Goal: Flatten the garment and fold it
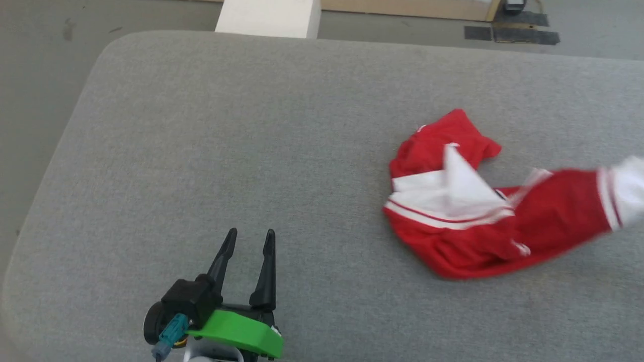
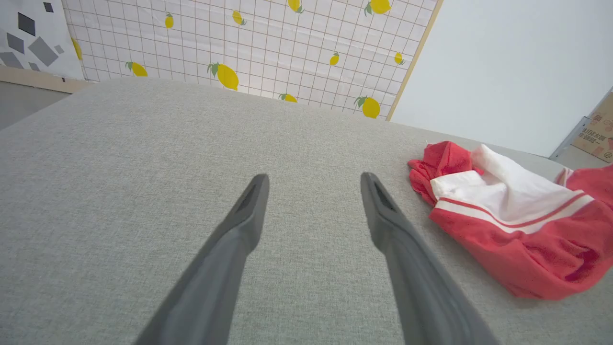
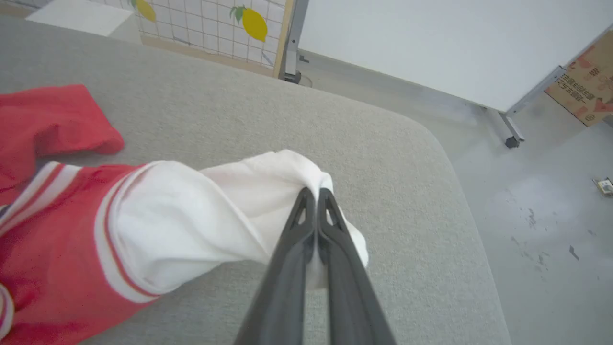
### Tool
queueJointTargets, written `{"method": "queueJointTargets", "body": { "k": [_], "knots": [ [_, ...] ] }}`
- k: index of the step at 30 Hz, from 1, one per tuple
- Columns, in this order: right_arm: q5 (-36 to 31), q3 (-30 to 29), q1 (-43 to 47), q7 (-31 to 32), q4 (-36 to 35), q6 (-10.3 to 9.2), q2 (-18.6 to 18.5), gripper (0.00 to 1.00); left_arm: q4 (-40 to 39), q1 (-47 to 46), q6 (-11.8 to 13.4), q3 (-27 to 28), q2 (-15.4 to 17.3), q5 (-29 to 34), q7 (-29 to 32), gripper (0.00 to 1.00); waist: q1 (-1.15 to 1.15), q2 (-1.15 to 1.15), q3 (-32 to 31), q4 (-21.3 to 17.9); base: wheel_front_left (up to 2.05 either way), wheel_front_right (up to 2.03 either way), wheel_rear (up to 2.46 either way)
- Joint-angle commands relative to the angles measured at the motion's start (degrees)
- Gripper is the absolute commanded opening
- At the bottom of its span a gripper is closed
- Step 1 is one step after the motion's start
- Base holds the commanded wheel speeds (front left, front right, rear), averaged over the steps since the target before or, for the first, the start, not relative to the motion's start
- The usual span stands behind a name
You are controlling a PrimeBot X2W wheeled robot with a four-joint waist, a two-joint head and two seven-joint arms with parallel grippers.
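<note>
I work over a grey fabric pad [image 1: 251, 125] with rounded corners that fills most of the head view. My left gripper [image 1: 251, 232] stands spread at lower left, touching nothing. My right gripper [image 3: 315, 191], fingers pressed together, pinches the white sleeve [image 3: 191, 215] of the garment [image 1: 453, 236], which lies crumpled right of centre on the pad. Beyond it: a lemon-print panel [image 2: 239, 43] at upper left, a white board [image 3: 407, 43], a cardboard box [image 3: 584, 86] at upper right, scuffed grey floor [image 3: 550, 215]

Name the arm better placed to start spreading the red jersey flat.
Right, most likely. The right gripper is shut on the white sleeve of the garment, ready to pull. The left gripper stands open over bare grey cushion, apart from the garment.
</note>
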Motion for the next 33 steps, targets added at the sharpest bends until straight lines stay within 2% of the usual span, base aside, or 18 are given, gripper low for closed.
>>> {"method": "queueJointTargets", "body": {
  "k": [1, 4, 9, 10, 12, 13, 17, 22, 27, 33],
  "knots": [
    [-1.5, -1.8, 2.5, -0.3, 1.2, -0.09, 0.8, 0.00, 0.2, -0.7, -0.1, 0.0, -0.1, -0.2, -0.3, 1.00, 0.00, 0.00, 1.0, 1.4, 0.00, 0.00, 0.00],
    [-3.0, -5.5, 5.2, -1.1, 4.5, -0.09, 3.4, 0.00, 0.3, -0.6, -0.2, 0.1, -0.1, 0.1, -0.3, 1.00, 0.00, 0.00, 1.6, 2.3, 0.00, 0.00, 0.00],
    [-5.5, -7.1, 5.4, -4.0, 9.6, -0.09, 6.5, 0.00, 0.3, -0.9, -0.3, 0.4, -0.1, 0.3, -0.3, 1.00, 0.00, 0.00, 2.1, 2.7, 0.00, 0.00, 0.00],
    [-6.1, -7.3, 5.0, -4.8, 10.7, -0.09, 6.8, 0.28, 0.4, -1.0, -0.3, 0.4, -0.1, 0.4, -0.3, 1.00, 0.00, 0.00, 2.1, 2.7, 0.00, 0.00, 0.00],
    [-6.9, -7.7, 4.0, -6.2, 12.0, -0.09, 7.3, 0.72, 0.5, -1.2, -0.2, 0.5, -0.1, 0.3, -0.3, 1.00, 0.00, 0.00, 1.9, 2.5, 0.00, 0.00, 0.00],
    [-7.1, -8.0, 3.5, -6.8, 12.4, -0.09, 7.5, 1.00, 0.6, -1.2, -0.1, 0.5, -0.1, 0.2, -0.3, 1.00, 0.00, 0.00, 1.7, 2.4, 0.00, 0.00, 0.00],
    [-7.3, -7.8, 1.8, -8.7, 12.6, -0.09, 7.6, 1.00, 0.9, -0.9, 0.0, 0.3, -0.1, -0.1, -0.3, 1.00, 0.00, 0.00, 0.2, 1.7, 0.00, 0.00, 0.00],
    [-3.1, -4.0, 0.8, -7.7, 5.1, -0.09, 8.5, 1.00, 1.4, 0.5, 0.0, 0.5, -0.1, -0.7, -0.3, 1.00, 0.00, 0.00, -3.1, 1.3, 0.00, 0.00, 0.00],
    [3.1, 4.3, 0.7, -1.5, 0.0, -0.09, 8.9, 1.00, 1.3, 1.3, -0.3, 0.9, -0.1, -0.8, -0.3, 1.00, 0.00, 0.00, -3.8, 1.5, 0.00, 0.00, 0.00],
    [8.3, 13.5, -0.9, 7.5, 0.4, -0.09, 6.9, 1.00, 1.1, 1.1, -0.5, 0.0, -0.1, -1.2, -0.3, 1.00, 0.00, 0.00, -2.6, 3.0, 0.00, 0.00, 0.00]
  ]
}}
